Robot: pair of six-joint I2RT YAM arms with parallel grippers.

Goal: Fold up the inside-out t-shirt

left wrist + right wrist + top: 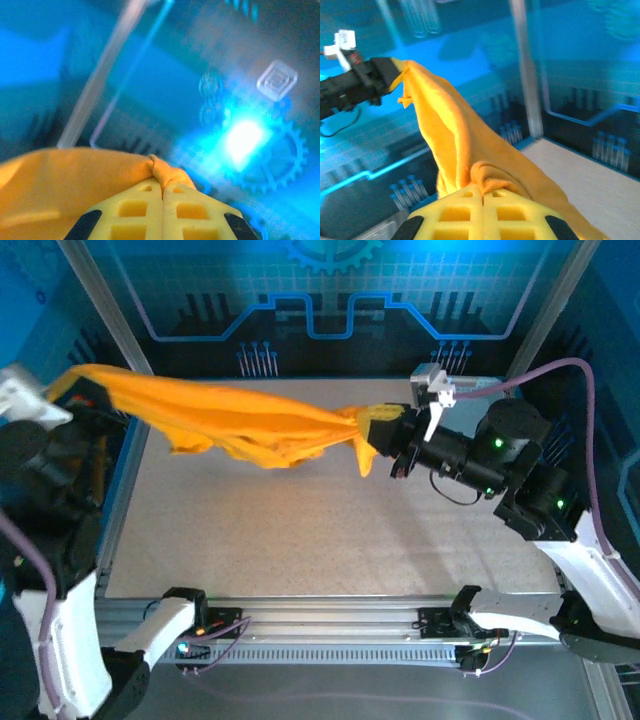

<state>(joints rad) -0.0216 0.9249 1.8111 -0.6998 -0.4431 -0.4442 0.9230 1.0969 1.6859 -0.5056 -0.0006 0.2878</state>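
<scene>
Stretching between the two arms, the inside-out t-shirt (240,420) hangs above the speckled table (300,540) in the top external view. As far as I can tell it is clear of the surface, and its middle sags in loose folds. The left gripper (72,390) pinches one end at the far-left edge. The right gripper (378,432) pinches the other end, bunched into a wad of fabric, right of centre.

From the left wrist, the pale yellow fingers (135,205) are pressed together with a twist of orange cloth caught at their tips. The rest of the shirt spreads off to the left. The backdrop (50,75) is blurred.

From the right wrist, that gripper's fingers (460,210) are likewise closed on a gather of fabric. The shirt runs up and away in a band to the other gripper at upper left.

I judge this to be the spreading step: the garment is lifted and pulled out, not yet laid flat, and no fold is made. The next move calls for opening the left gripper and closing it again to take a new hold of the shirt.

No brand, label or legible writing shows on the shirt. The blue backdrop carries gear and circuit-line graphics, no words.
</scene>
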